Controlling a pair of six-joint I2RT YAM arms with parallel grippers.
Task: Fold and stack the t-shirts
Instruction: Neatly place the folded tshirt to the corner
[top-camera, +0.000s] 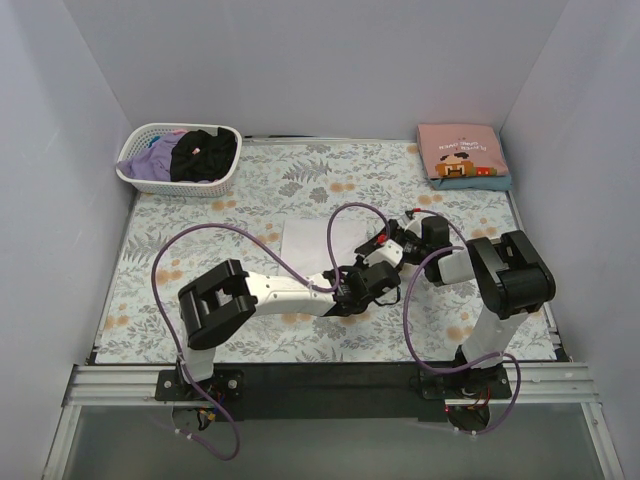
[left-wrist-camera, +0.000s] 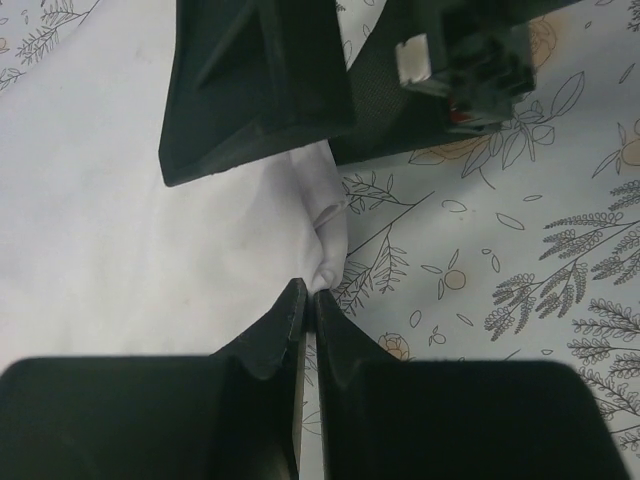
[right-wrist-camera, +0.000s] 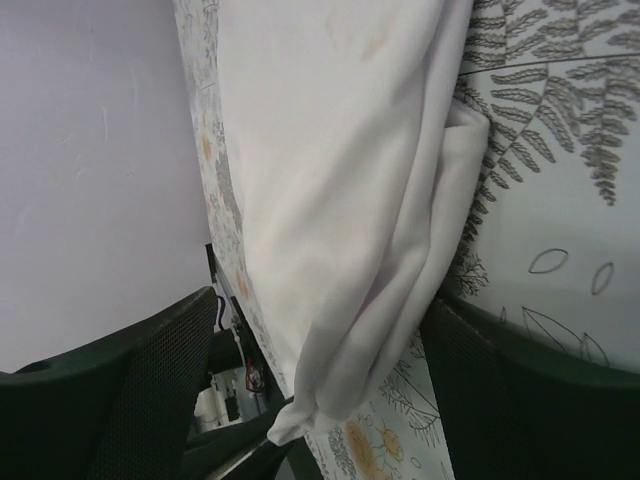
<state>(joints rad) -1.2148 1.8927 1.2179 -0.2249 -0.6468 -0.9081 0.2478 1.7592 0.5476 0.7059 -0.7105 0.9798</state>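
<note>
1 white tee (top-camera: 310, 242), 1 pink tee (top-camera: 460, 150), 1 basket (top-camera: 150, 183).

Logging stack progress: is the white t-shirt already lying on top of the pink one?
No: the white t-shirt lies mid-table, well apart from the pink t-shirt folded at the far right corner.

Basket (top-camera: 170, 186) back left, folded t-shirt (top-camera: 462, 155) back right, flat t-shirt (top-camera: 312, 240) centre.
</note>
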